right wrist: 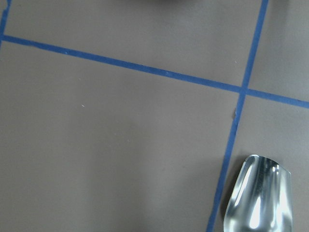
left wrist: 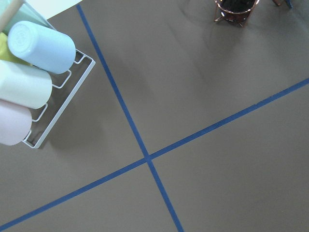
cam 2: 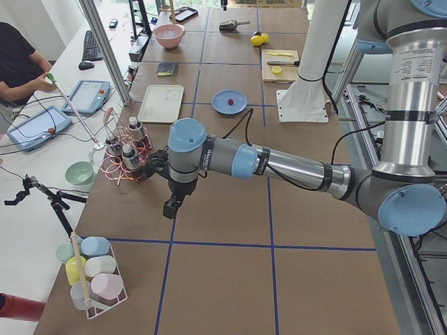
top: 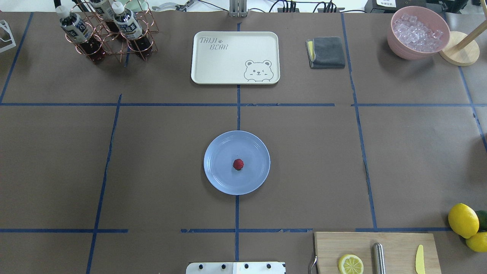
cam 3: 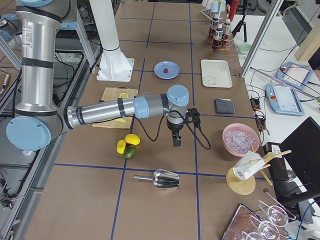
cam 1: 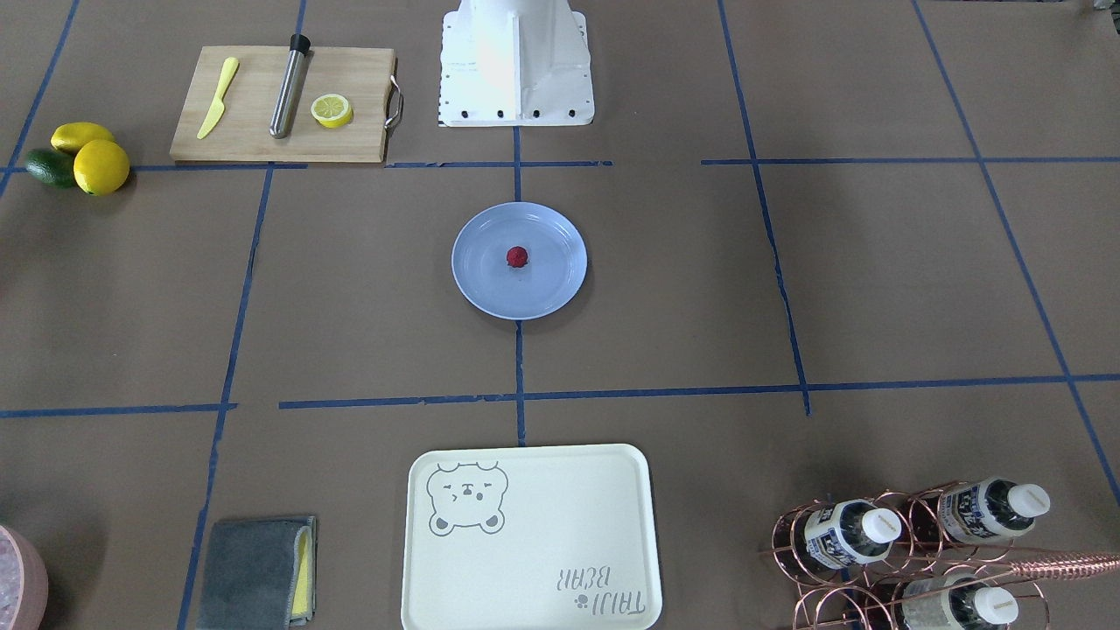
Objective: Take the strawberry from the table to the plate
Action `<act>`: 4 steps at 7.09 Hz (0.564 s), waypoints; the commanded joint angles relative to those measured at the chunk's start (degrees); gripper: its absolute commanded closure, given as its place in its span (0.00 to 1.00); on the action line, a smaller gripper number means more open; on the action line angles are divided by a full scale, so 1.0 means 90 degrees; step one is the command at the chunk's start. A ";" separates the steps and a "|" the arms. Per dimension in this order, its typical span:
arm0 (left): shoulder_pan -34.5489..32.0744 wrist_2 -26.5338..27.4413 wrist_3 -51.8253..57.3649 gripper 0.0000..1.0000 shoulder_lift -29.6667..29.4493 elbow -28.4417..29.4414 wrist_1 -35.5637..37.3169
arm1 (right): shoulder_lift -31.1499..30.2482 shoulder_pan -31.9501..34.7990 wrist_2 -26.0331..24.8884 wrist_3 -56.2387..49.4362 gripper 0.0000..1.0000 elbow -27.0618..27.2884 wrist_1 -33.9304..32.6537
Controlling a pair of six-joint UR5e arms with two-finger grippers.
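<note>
Strawberry (cam 1: pixel 517 256): one, dark red, lying at the centre of the plate (cam 1: pixel 490 293).
Plate: light blue, at the middle of the worktop (cam 1: pixel 350 306), well away from every edge.
Left arm (cam 2: pixel 279 162): stretched over one end of the worktop, near the bottle rack (cam 2: pixel 126 160); jaws point down, wide or narrow I cannot tell.
Right arm (cam 3: pixel 100 114): over the opposite end, beside the lemons (cam 3: pixel 132 139); jaws' state likewise unreadable.

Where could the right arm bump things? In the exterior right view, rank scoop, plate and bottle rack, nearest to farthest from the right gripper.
From the right gripper:
1. metal scoop, close, camera side.
2. plate, beyond, mid-table.
3. bottle rack, far end.
</note>
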 commanded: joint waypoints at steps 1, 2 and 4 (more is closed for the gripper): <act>-0.0057 -0.0025 -0.0210 0.00 0.0187 0.0151 0.0579 | -0.0356 0.0231 0.0050 -0.0720 0.00 -0.0229 0.0022; -0.0019 -0.0025 -0.0609 0.00 0.0199 0.0354 0.0473 | -0.0367 0.0231 0.0050 -0.0701 0.00 -0.0229 0.0022; 0.0146 -0.0247 -0.0603 0.00 0.0306 0.0453 0.0472 | -0.0328 0.0231 0.0156 -0.0584 0.00 -0.0161 0.0022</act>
